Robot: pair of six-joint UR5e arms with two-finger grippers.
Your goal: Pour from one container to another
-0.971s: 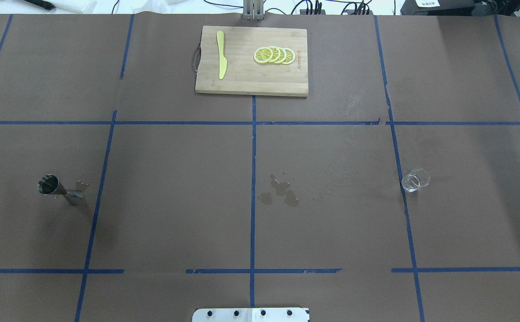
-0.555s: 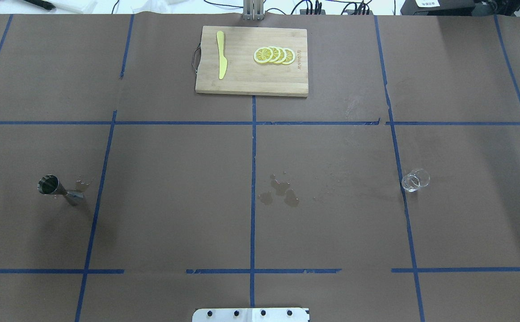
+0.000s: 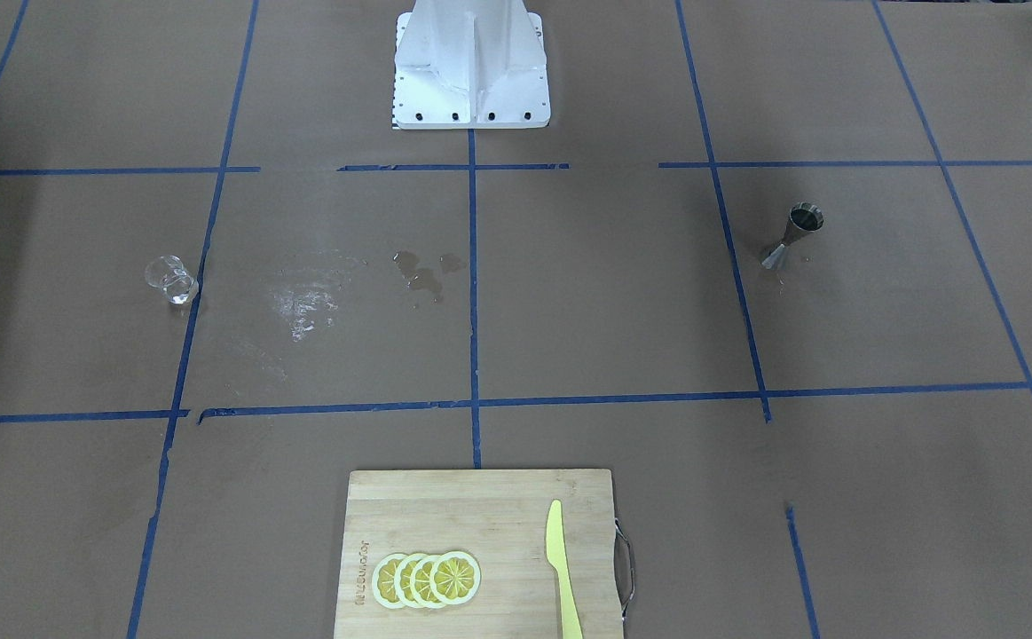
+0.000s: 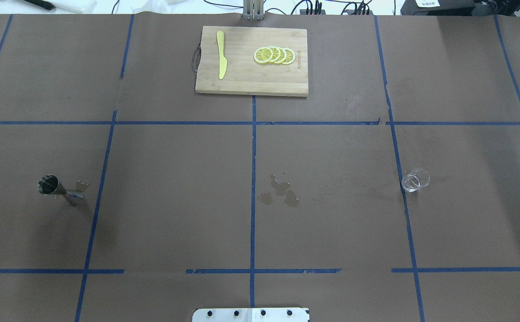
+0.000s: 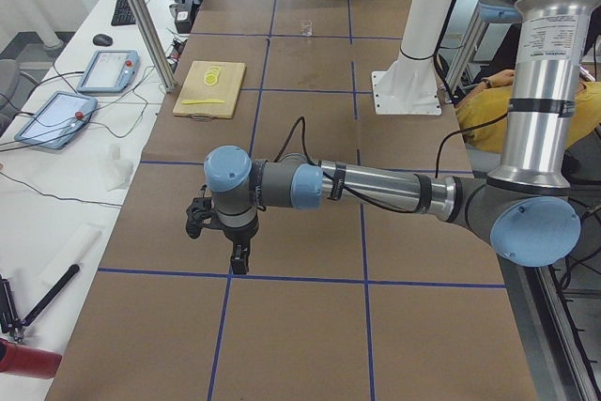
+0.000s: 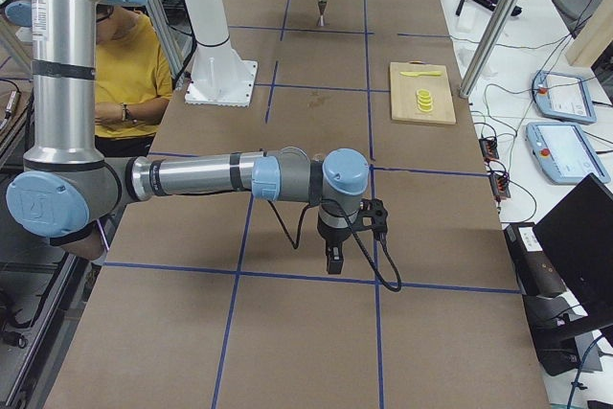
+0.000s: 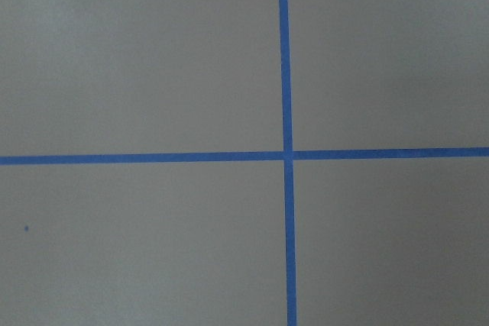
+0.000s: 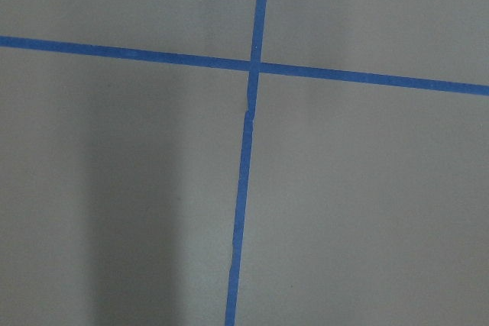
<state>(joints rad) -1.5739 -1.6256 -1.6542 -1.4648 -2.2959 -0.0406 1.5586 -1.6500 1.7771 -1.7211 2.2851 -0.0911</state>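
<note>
The clear glass cup (image 4: pixel 415 180) stands upright on the right side of the table, also seen in the front-facing view (image 3: pixel 169 280). On the left side stands the steel jigger (image 4: pixel 56 188), upright on one cone (image 3: pixel 795 235). No gripper is near either one. My left gripper (image 5: pixel 239 255) hangs over the table's left end and shows only in the left side view. My right gripper (image 6: pixel 333 258) hangs over the right end and shows only in the right side view. I cannot tell whether either is open or shut. Both wrist views show only brown paper and blue tape.
A wooden cutting board (image 4: pixel 242 80) at the far middle carries lemon slices (image 4: pixel 274 55) and a yellow knife (image 4: pixel 221 54). Wet spots (image 4: pixel 280 191) lie at the table's centre. The white robot base (image 3: pixel 471 67) stands at the near edge. A person in yellow (image 6: pixel 129 69) sits behind it.
</note>
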